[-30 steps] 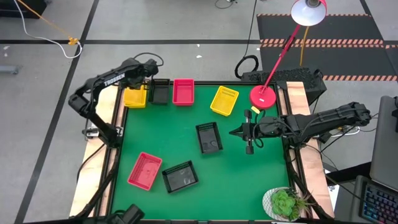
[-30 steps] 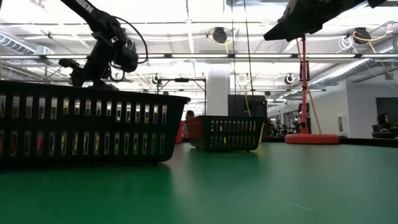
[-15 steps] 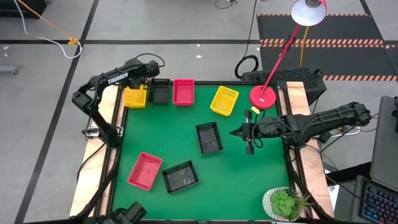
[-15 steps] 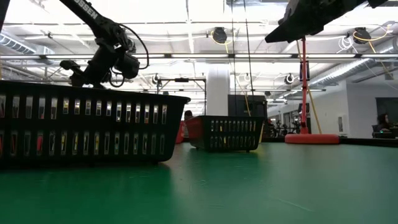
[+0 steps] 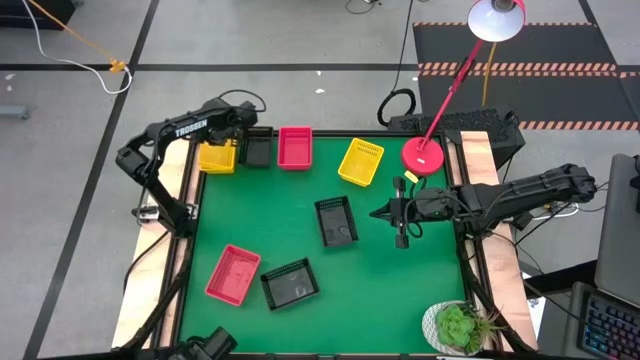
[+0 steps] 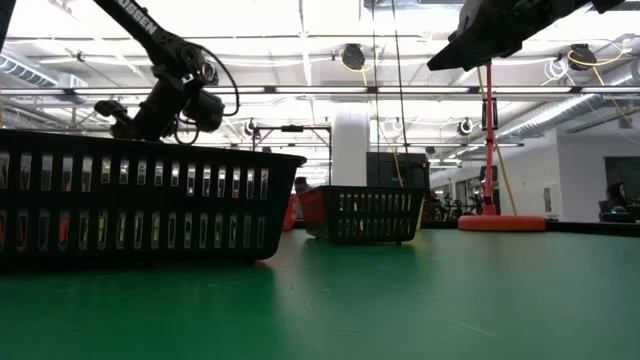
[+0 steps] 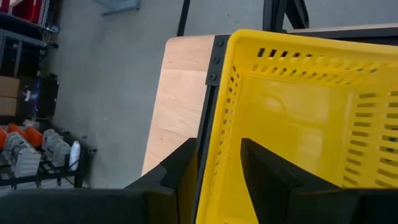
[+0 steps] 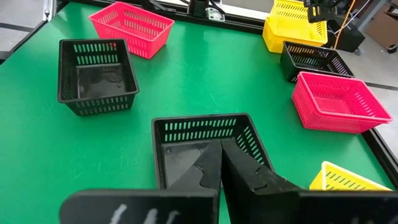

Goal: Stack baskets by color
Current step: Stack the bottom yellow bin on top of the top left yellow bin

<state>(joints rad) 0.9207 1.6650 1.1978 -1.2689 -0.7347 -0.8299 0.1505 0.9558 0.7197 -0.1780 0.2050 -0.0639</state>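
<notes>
Not yet gripping one slotted wall of the yellow mesh-plastic basket (image 7: 298,112), the left gripper (image 7: 217,168) straddles the rim, one finger inside, one outside. The basket sits at the green table's (image 5: 400,290) far-left corner, beside a black slotted basket (image 5: 258,150). Judged light, stiff, thin-walled; the rim is the sensible hold. Farther from that corner: pink-red basket (image 5: 294,146), second yellow basket (image 5: 361,161), red lamp base (image 5: 424,155). Right gripper (image 5: 393,213) hovers pressed together near the centre black basket (image 5: 337,221). Nothing blocks the lift.
</notes>
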